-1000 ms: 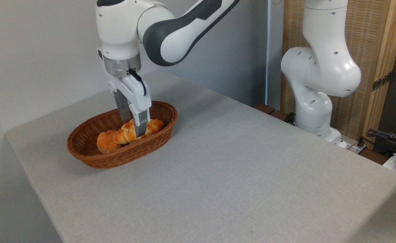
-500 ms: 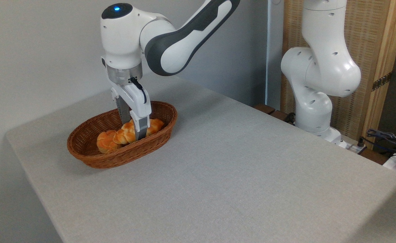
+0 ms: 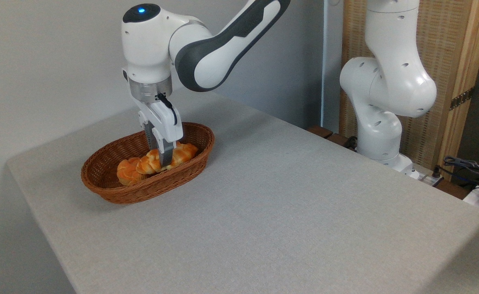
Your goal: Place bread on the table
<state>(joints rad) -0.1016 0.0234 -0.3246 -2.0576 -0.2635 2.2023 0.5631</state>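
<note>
The bread (image 3: 185, 151), a braided golden-orange loaf, lies lengthwise in the brown wicker basket (image 3: 113, 194) on the left part of the table (image 3: 284, 204). My gripper (image 3: 160, 157) points straight down into the basket. Its two fingers press against the loaf's middle from both sides, so it is shut on the bread. The near finger (image 3: 166, 153) hides part of the loaf. The loaf still rests inside the basket, its left end beside a small round orange bun (image 3: 126, 171).
The arm's white base (image 3: 380, 122) stands past the table's far right edge, in front of a wooden screen. Cables and a power strip (image 3: 466, 168) lie at the far right. Grey cloth stretches right and in front of the basket.
The gripper came down a little further into the basket and its fingers drew together onto the loaf's middle. The loaf shifted slightly between them.
</note>
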